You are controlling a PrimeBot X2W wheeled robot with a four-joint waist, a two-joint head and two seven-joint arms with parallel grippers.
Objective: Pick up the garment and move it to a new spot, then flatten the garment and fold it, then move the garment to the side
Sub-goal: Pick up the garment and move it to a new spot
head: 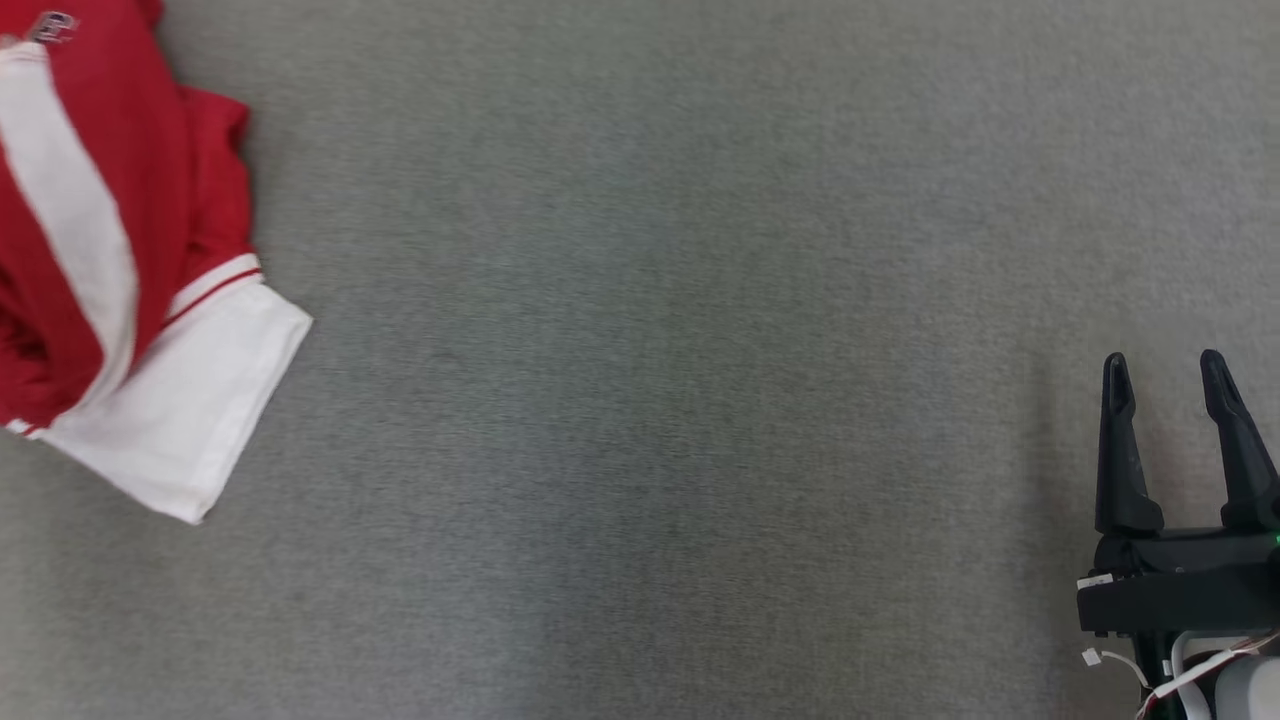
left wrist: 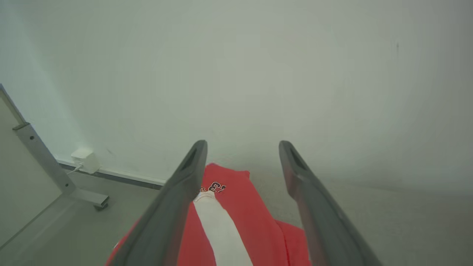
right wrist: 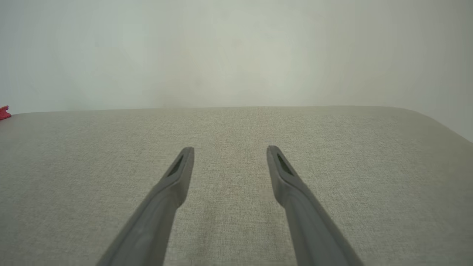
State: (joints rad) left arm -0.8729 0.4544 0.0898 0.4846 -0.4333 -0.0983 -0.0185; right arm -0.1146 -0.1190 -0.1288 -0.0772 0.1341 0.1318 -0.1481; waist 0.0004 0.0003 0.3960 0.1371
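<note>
The garment [head: 150, 200] lies at nine o'clock from the right gripper [head: 1163, 360], long axis roughly twelve-to-six; the left gripper [left wrist: 242, 144] hangs nearer, over it. Both gape wide, empty.

The right gripper [head: 1164, 365], two long dark tapered fingers on a black wrist block above a pale forearm [head: 1245, 692], points up the head view with its jaws spread wide and empty. The left gripper [left wrist: 242, 145] has the same dark fingers, equally spread, holding nothing.

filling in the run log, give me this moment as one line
garment: lying at left of table | left gripper: open, over garment, empty | right gripper: open, empty
</note>
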